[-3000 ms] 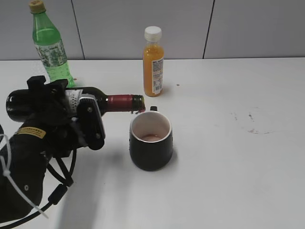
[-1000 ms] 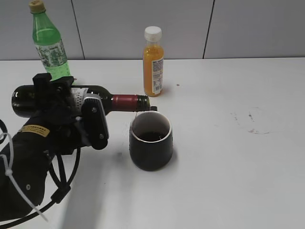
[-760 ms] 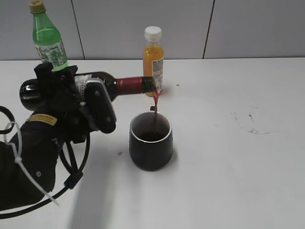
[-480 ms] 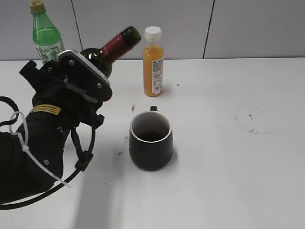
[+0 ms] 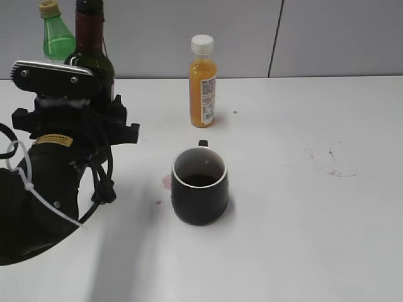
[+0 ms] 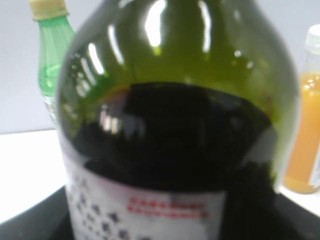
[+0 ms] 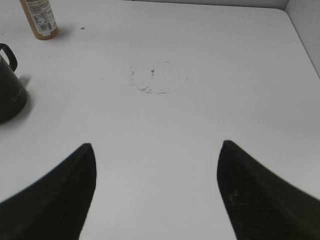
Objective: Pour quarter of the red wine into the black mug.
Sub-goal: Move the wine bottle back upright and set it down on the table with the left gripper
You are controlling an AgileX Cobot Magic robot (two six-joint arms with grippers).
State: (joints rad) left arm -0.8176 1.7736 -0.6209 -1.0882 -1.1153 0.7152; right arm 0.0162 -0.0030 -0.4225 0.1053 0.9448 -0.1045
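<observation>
Three bottles are at the white table (image 5: 302,239): one dark red wine (image 5: 91,60) bottle held up in the left gripper at the far left, one green plastic bottle (image 5: 55,39) just behind it, and one small orange juice bottle (image 5: 203,82) farther right, near the back. One black mug (image 5: 199,186) sits nearer, toward the middle. Two grippers show: the left gripper (image 5: 66,110) and the right gripper (image 7: 155,195).

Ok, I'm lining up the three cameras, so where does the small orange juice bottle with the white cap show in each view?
Exterior view: the small orange juice bottle with the white cap stands upper centre, behind the squat black mug.
Left wrist view: at the right edge, behind the dark glass wine bottle.
Right wrist view: top left corner, only its lower part.
Shared landmark: the mug links the exterior and right wrist views; it is not in the left wrist view.
</observation>
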